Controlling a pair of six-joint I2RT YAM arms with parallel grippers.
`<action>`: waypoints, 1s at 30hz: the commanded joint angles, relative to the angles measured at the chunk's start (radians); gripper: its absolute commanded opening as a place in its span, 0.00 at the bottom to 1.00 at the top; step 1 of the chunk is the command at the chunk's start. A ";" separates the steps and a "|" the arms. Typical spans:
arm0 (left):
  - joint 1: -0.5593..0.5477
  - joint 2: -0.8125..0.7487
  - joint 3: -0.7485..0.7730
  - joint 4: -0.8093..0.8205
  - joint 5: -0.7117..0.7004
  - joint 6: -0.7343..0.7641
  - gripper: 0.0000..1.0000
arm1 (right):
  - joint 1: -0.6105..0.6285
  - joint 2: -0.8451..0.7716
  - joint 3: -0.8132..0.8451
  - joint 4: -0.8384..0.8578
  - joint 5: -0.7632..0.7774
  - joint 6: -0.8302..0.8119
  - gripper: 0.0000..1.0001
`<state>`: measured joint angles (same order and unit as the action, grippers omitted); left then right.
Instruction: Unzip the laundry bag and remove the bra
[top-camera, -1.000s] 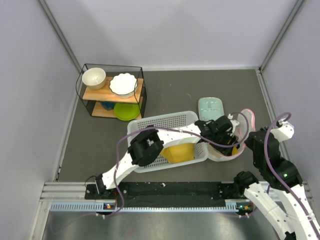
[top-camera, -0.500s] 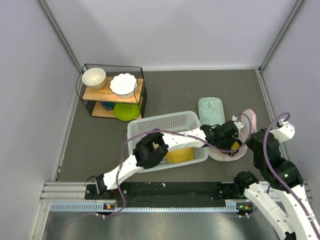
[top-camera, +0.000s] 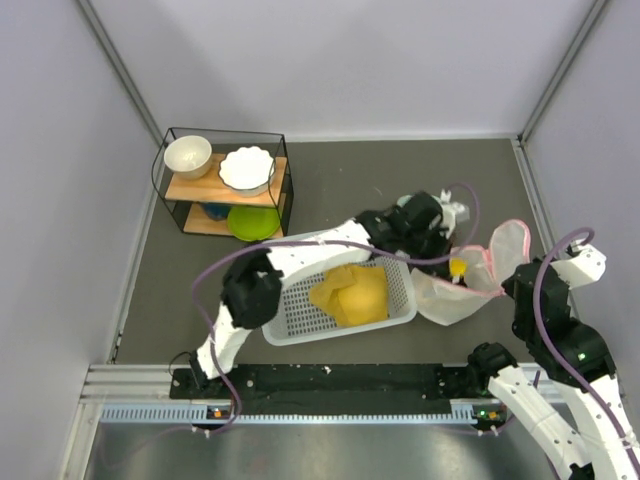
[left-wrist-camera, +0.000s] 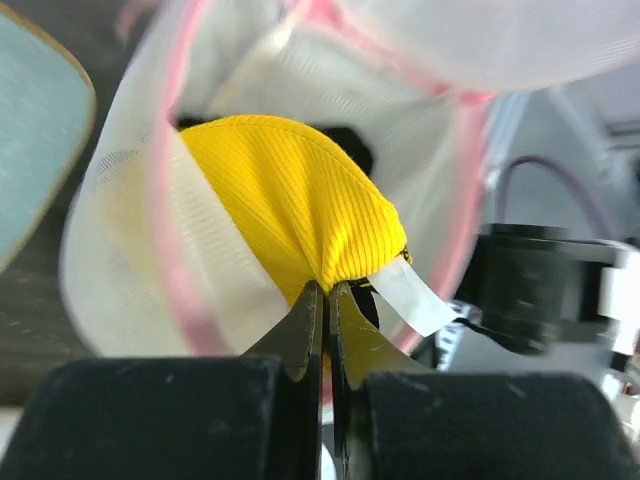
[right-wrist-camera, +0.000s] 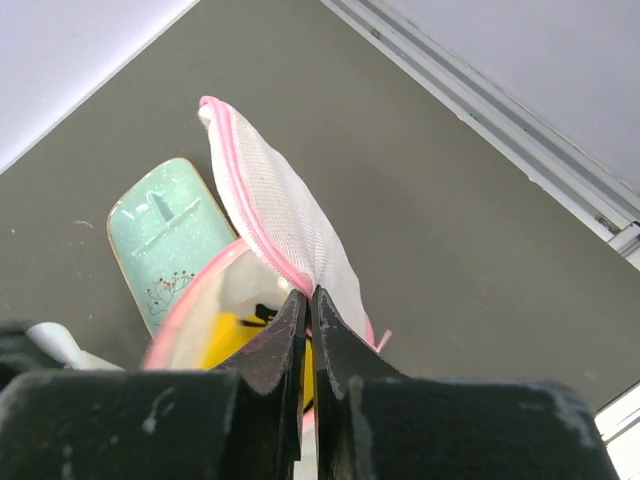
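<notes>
The laundry bag lies unzipped on the right of the table, its pink-rimmed mesh lid standing up. My right gripper is shut on that lid's pink zip rim, and from above it is at the bag's right side. In the bag's mouth is the yellow bra, which also shows from above. My left gripper is shut on a fold of its fabric beside a white label. From above, the left gripper reaches to the bag's opening from the far left.
A white perforated basket with a yellow garment in it stands left of the bag, under the left arm. A mint-green tray lies just beyond the bag. A wire shelf with bowls stands at the back left.
My left gripper shut on the bra inside the bag and pulled up. The left arm rose over the basket. The bag's lid rose and the bag tipped open.
</notes>
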<state>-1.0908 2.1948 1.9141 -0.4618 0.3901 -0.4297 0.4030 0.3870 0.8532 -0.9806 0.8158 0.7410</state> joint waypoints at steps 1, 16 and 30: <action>0.057 -0.227 -0.015 0.092 0.142 -0.055 0.00 | -0.003 -0.002 0.029 -0.001 0.042 -0.006 0.00; 0.123 -0.207 0.111 0.408 0.440 -0.412 0.00 | -0.004 0.013 -0.006 0.003 0.006 0.035 0.00; 0.261 -0.452 0.181 0.380 0.389 -0.386 0.00 | -0.003 0.029 0.003 0.016 0.036 0.006 0.00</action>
<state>-0.8608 1.8729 1.9846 -0.1303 0.7696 -0.8371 0.4030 0.4053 0.8448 -0.9886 0.8188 0.7597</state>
